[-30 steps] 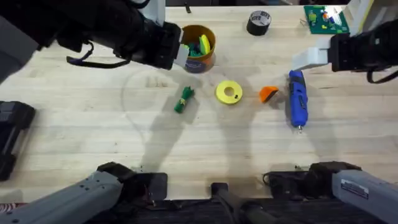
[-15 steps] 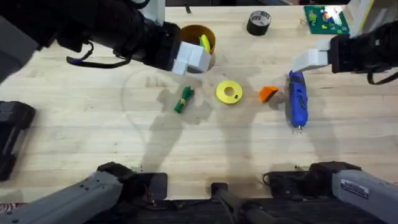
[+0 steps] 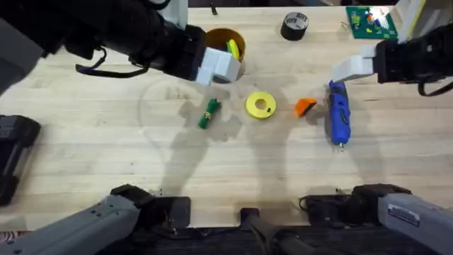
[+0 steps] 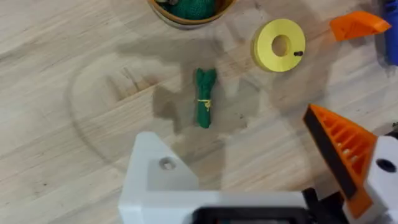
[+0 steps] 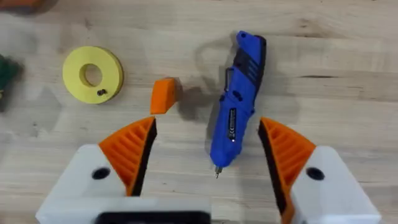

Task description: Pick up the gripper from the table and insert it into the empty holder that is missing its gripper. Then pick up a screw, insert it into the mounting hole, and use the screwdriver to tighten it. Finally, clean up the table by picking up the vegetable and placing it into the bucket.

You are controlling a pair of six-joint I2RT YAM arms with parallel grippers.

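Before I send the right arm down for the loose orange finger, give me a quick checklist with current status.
1. Orange finger free on the table, touching nothing: ok.
2. Right hand open: ok, both orange pads on.
3. Right hand lined up over the finger: not ok, the blue screwdriver lies between its fingers; the finger sits to one side.
4. Left hand ready to receive: ok, one white holder is bare.
5. Screw available: cannot tell; a small dark piece rests on the yellow ring.
6. Green vegetable out of the way: ok.
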